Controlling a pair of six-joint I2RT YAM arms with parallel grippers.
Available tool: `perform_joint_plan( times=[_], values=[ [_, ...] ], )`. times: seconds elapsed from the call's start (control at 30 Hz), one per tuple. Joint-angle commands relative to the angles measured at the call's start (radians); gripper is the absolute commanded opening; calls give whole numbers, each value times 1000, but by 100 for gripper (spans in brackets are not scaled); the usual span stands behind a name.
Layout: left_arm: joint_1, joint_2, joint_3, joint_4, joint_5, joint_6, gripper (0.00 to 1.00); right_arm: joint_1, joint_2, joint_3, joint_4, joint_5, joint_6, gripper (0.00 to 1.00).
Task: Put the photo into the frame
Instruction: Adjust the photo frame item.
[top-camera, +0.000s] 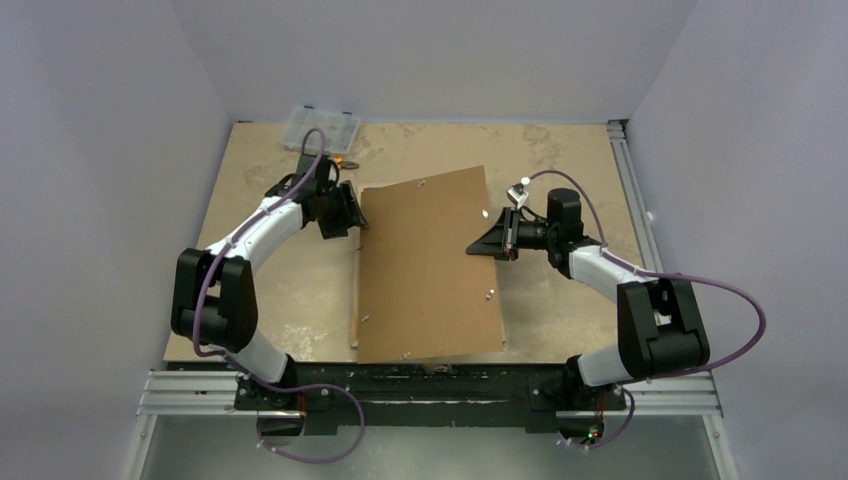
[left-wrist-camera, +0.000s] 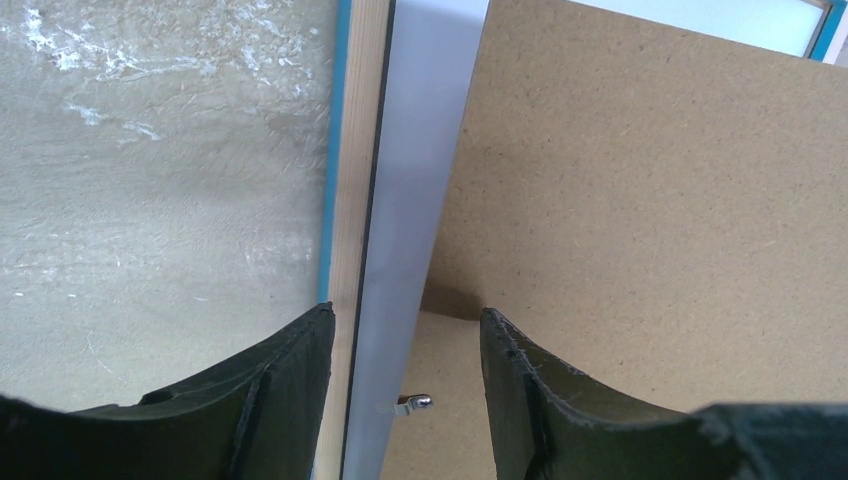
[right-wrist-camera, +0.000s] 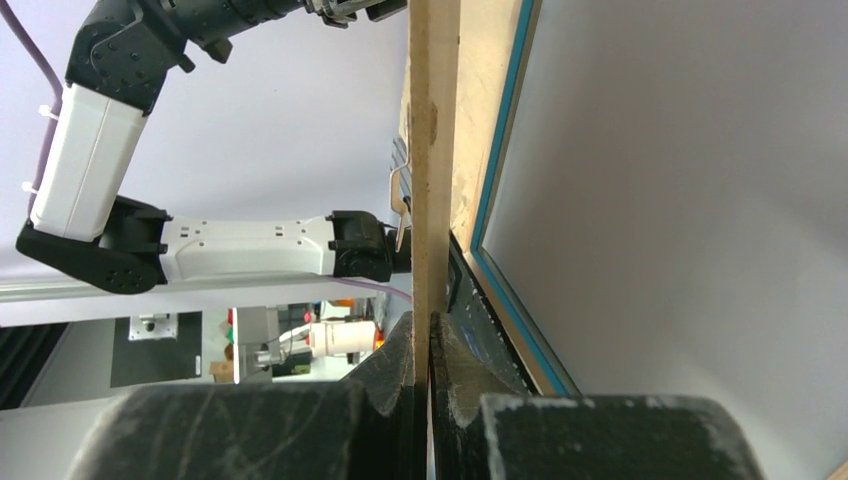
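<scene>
The brown backing board (top-camera: 430, 270) slants over the frame, whose thin wooden left rail (top-camera: 355, 290) shows beside it. My right gripper (top-camera: 492, 243) is shut on the board's right edge (right-wrist-camera: 435, 150) and holds that side up; the frame's wood-and-blue rail (right-wrist-camera: 482, 120) runs just beyond. My left gripper (top-camera: 352, 212) is open at the far left corner. Its fingers (left-wrist-camera: 290, 390) straddle the frame rail (left-wrist-camera: 355, 150), a pale strip that looks like the photo's white back (left-wrist-camera: 410, 200), and the board's edge (left-wrist-camera: 650, 200). The photo's printed side is hidden.
A clear plastic box (top-camera: 320, 126) sits at the back left, with a small orange item (top-camera: 345, 160) near it. Small metal tabs (left-wrist-camera: 415, 403) sit on the brown board, near its edges. An aluminium rail (top-camera: 625, 180) borders the table's right side.
</scene>
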Motion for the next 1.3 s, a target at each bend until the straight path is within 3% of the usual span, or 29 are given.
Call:
perform_joint_plan(
  times=[0.0,0.3,0.57,0.8,1.27],
  values=[
    [-4,-64,-6,-20,-42,17,54,3,-23,29,31,-29,-5,0],
    [-3,-180,-50,-173,-204,57,51,2,-31,37,42,-15,17,0],
    [-41,-151,-165,-93,-120,2,48,1,-44,32,83,-15,62,0],
    [-108,-54,-100,-97,-178,-30,47,2,-59,27,99,-19,82,0],
    [-112,-10,42,-99,-235,4,47,1,-55,20,18,-36,12,0]
  ],
)
